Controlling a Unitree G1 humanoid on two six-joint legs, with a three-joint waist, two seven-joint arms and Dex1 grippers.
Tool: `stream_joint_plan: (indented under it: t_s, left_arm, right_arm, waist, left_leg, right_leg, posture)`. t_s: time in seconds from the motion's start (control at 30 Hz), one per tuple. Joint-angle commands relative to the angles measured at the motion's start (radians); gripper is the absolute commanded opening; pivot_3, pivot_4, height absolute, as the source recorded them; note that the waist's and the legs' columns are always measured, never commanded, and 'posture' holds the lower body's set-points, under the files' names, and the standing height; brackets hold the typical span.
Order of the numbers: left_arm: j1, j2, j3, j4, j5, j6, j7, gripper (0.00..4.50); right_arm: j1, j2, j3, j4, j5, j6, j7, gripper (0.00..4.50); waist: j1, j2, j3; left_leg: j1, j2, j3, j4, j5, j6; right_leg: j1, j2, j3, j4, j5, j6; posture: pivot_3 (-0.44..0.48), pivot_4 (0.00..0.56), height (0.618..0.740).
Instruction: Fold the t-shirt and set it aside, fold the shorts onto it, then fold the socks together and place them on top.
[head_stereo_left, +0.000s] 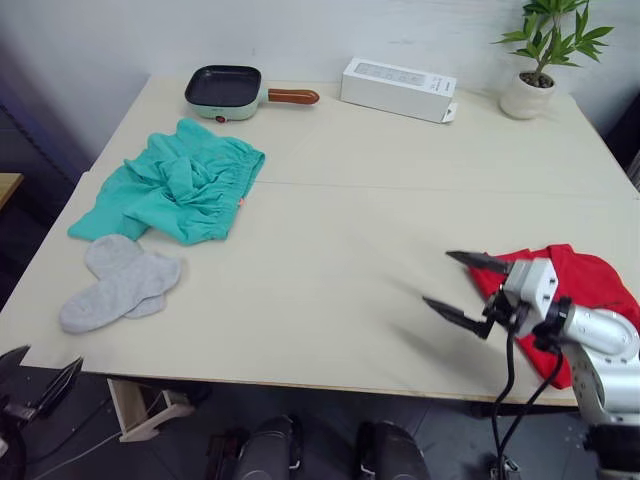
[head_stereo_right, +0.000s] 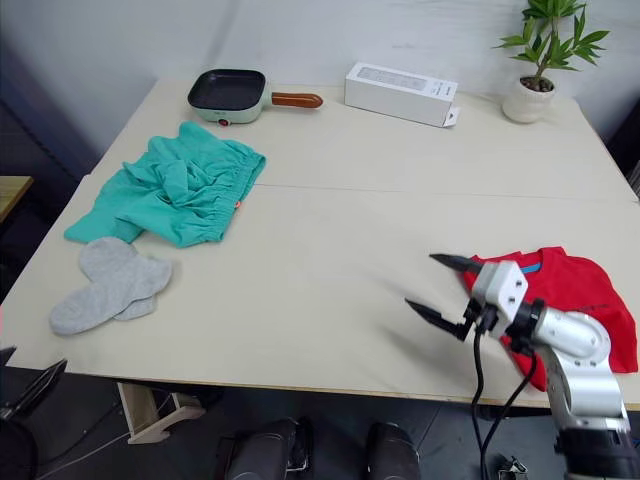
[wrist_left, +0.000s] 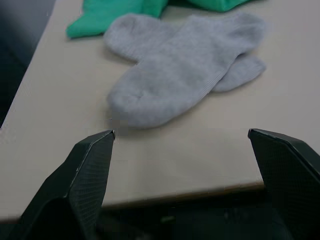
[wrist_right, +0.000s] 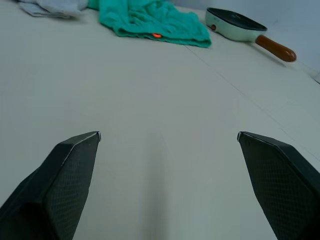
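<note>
Three garments lie spread across a pale table (head_stereo_left: 330, 260) as the humanoid robot's right gripper (head_stereo_left: 467, 285) hovers with its two black fingers spread wide apart and nothing between them, pointing toward 9 o'clock over bare tabletop. Just behind that gripper, at roughly 4 o'clock on the table, the red t-shirt (head_stereo_right: 575, 295) lies loosely rumpled near the right edge, a sliver of blue showing at its collar, partly covered by the robot's forearm. Well apart from it, at about 10 o'clock, the teal shorts (head_stereo_left: 175, 185) lie crumpled and unfolded, their gathered waistband toward the table's middle and a small orange tag (head_stereo_left: 240, 203) at the waist. Just beside the shorts, at 8 o'clock near the front left edge, the two grey socks (head_stereo_left: 122, 282) lie overlapping each other, one crossed over the other. The left gripper (wrist_left: 182, 145), seen from its own wrist camera, is held wide open and empty just off the table's front edge, aimed at the socks. Along the far side of the table stand a mint-green frying pan (head_stereo_left: 228, 92) with a brown handle at 11 o'clock, a long white box (head_stereo_left: 398, 88) at 12 o'clock, and a potted plant (head_stereo_left: 535, 60) in a white pot at 1 o'clock.
</note>
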Motion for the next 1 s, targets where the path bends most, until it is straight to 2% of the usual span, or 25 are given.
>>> stream_joint_plan:
  t_s: [0.03,0.17,0.23,0.3,0.4,0.47,0.63,0.73,0.77,0.9,1.0]
  left_arm:
    - [-0.025,0.047,0.003,-0.078,-0.033,0.069,0.032,4.50]
    - [-0.237,0.223,-0.143,-0.115,0.013,0.188,0.064,4.50]
    - [-0.388,0.308,-0.263,-0.048,0.073,0.190,0.048,4.50]
    - [-0.609,0.352,-0.423,0.077,0.144,0.161,0.020,4.50]
    - [-0.907,0.320,-0.614,0.292,0.240,0.120,-0.020,4.50]
    - [-1.081,0.281,-0.736,0.465,0.335,0.054,-0.043,4.50]
    - [-1.320,0.217,-0.898,0.802,0.475,-0.057,-0.105,4.50]
    - [-1.395,0.208,-0.953,0.919,0.531,-0.098,-0.150,4.50]
    - [-1.414,0.207,-0.963,0.952,0.548,-0.115,-0.149,4.10]
    - [-1.468,0.186,-0.981,1.063,0.587,-0.183,-0.136,2.99]
    - [-1.505,0.156,-0.983,1.129,0.600,-0.235,-0.135,2.00]
  right_arm:
    - [0.039,0.004,-0.037,-0.045,0.020,-0.074,0.008,4.47]
    - [0.010,0.008,-0.031,-0.069,0.049,-0.052,-0.026,4.47]
    - [-0.009,0.011,-0.018,-0.084,0.046,-0.040,-0.043,4.47]
    - [-0.022,0.016,-0.002,-0.098,0.039,-0.025,-0.062,4.47]
    - [-0.032,0.025,0.016,-0.107,0.024,-0.015,-0.084,4.47]
    - [-0.033,0.039,0.023,-0.125,0.015,-0.002,-0.116,4.47]
    - [0.018,0.041,0.018,-0.192,0.009,0.016,-0.158,4.47]
    - [0.060,0.039,-0.002,-0.219,0.008,0.023,-0.186,4.47]
    - [0.071,0.040,-0.008,-0.227,0.008,0.025,-0.197,4.50]
    - [0.097,0.045,-0.011,-0.244,0.004,0.027,-0.227,4.50]
    - [0.106,0.053,0.001,-0.246,-0.006,0.023,-0.244,4.50]
  waist:
    - [0.001,0.000,0.000]
    - [0.010,-0.001,0.001]
    - [0.010,-0.001,0.000]
    - [0.008,0.002,-0.001]
    - [0.001,0.001,-0.001]
    - [-0.002,0.000,-0.001]
    - [-0.025,-0.004,0.001]
    - [-0.027,-0.008,0.003]
    - [-0.027,-0.008,0.003]
    - [-0.030,-0.009,0.003]
    - [-0.026,-0.009,0.003]
  left_leg:
    - [0.000,0.000,0.000,0.000,0.000,0.000]
    - [0.000,0.000,-0.001,0.001,0.002,0.000]
    - [-0.001,0.003,-0.002,-0.001,0.003,-0.001]
    - [0.001,0.003,-0.001,-0.004,0.004,-0.003]
    - [0.000,0.002,0.003,-0.007,0.007,-0.012]
    - [-0.001,0.002,0.008,-0.007,0.010,-0.008]
    - [-0.001,0.005,0.016,-0.006,0.006,-0.007]
    - [-0.001,0.006,0.017,-0.002,0.005,-0.006]
    - [-0.001,0.006,0.017,-0.001,0.006,-0.006]
    - [0.000,0.006,0.019,0.003,0.006,-0.003]
    - [0.001,0.008,0.017,0.004,0.005,-0.007]
  right_leg:
    - [0.000,0.000,0.001,-0.001,0.000,0.000]
    - [0.001,0.002,0.006,-0.003,0.000,-0.003]
    - [0.002,0.011,0.020,-0.009,0.001,-0.006]
    - [0.001,0.014,0.024,-0.010,0.001,-0.006]
    - [-0.007,0.013,0.023,-0.001,0.002,-0.003]
    - [-0.013,0.023,0.020,0.012,0.001,-0.004]
    - [-0.016,0.027,0.019,0.009,0.000,-0.002]
    - [-0.015,0.027,0.021,0.009,-0.001,-0.001]
    - [-0.014,0.027,0.022,0.009,-0.001,0.000]
    - [-0.014,0.024,0.025,0.010,0.000,0.000]
    - [-0.014,0.021,0.025,0.013,0.002,-0.003]
  posture:
    - [0.000,0.150,0.740]
    - [0.000,0.150,0.740]
    - [0.000,0.150,0.740]
    - [0.000,0.150,0.740]
    - [0.000,0.150,0.740]
    - [0.000,0.150,0.740]
    - [0.000,0.150,0.740]
    - [0.000,0.150,0.740]
    - [0.000,0.150,0.740]
    - [0.000,0.150,0.740]
    - [0.000,0.150,0.740]
